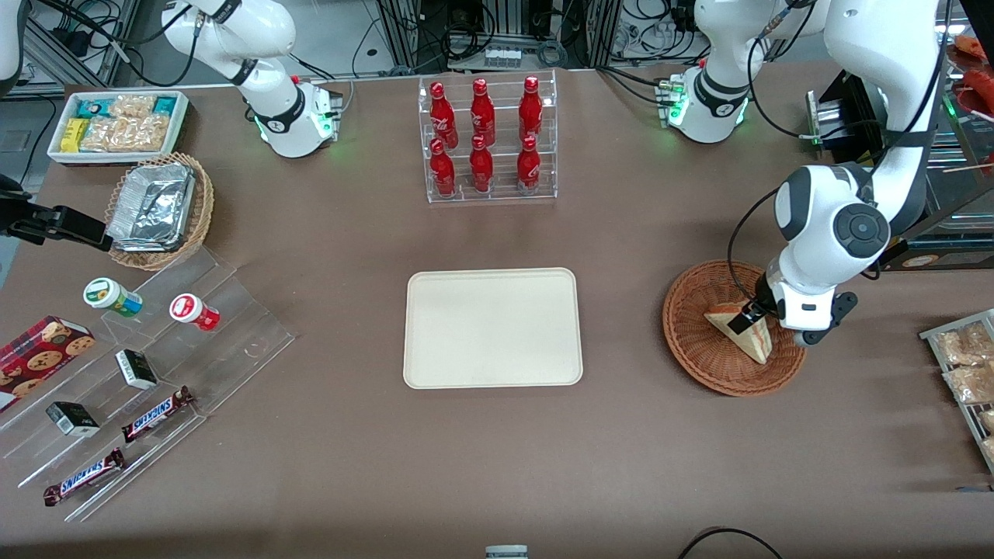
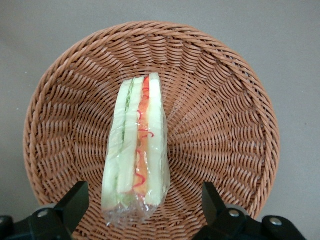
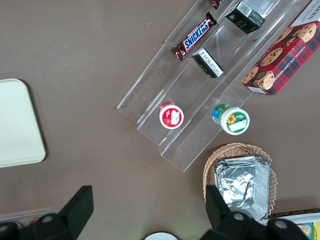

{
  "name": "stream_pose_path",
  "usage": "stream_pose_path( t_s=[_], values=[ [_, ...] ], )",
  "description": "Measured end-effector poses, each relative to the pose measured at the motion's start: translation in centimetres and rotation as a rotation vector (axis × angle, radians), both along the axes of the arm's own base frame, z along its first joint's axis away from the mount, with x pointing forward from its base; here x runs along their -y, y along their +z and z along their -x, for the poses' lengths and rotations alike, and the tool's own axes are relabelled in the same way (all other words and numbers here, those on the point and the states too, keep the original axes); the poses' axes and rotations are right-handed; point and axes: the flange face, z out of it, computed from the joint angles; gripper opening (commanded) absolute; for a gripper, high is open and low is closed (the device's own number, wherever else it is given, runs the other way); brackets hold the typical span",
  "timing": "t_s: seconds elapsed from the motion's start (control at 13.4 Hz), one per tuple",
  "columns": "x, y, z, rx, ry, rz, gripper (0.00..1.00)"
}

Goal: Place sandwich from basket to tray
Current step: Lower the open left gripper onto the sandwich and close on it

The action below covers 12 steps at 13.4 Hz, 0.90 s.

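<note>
Left arm bent low toward the working arm's end of the worktop, wrist pointing down, end effector (image 1: 752, 320) spread wide, fingers (image 2: 75, 200) apart

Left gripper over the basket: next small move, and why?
Probably lower a little and close. The gripper is open, its fingers straddling the sandwich without touching it. The sandwich lies in the basket, and the tray holds nothing yet.
</note>
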Motion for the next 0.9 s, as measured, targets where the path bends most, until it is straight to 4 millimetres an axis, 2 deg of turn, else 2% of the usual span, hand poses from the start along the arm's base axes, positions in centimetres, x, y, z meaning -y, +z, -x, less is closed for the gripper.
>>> stream_pose_path(
  t_s=[0.22, 0.3, 0.37, 0.45, 0.6, 0.67, 0.9],
  values=[
    [-0.1, -1.1, -0.1, -0.006, 0.012, -0.001, 0.99],
    [-0.2, -1.5, -0.1, -0.011, 0.015, -0.001, 0.93],
    [-0.3, -1.9, 0.0, -0.017, 0.018, -0.002, 0.81],
    [-0.4, -2.2, 0.0, -0.022, 0.026, -0.003, 0.61],
    [-0.5, -2.6, 0.0, -0.029, 0.071, -0.004, 0.11],
    [-0.5, -2.7, 0.0, -0.030, 0.095, -0.005, 0.00],
    [-0.5, -2.7, 0.0, -0.030, 0.125, -0.005, 0.00]
  ],
)
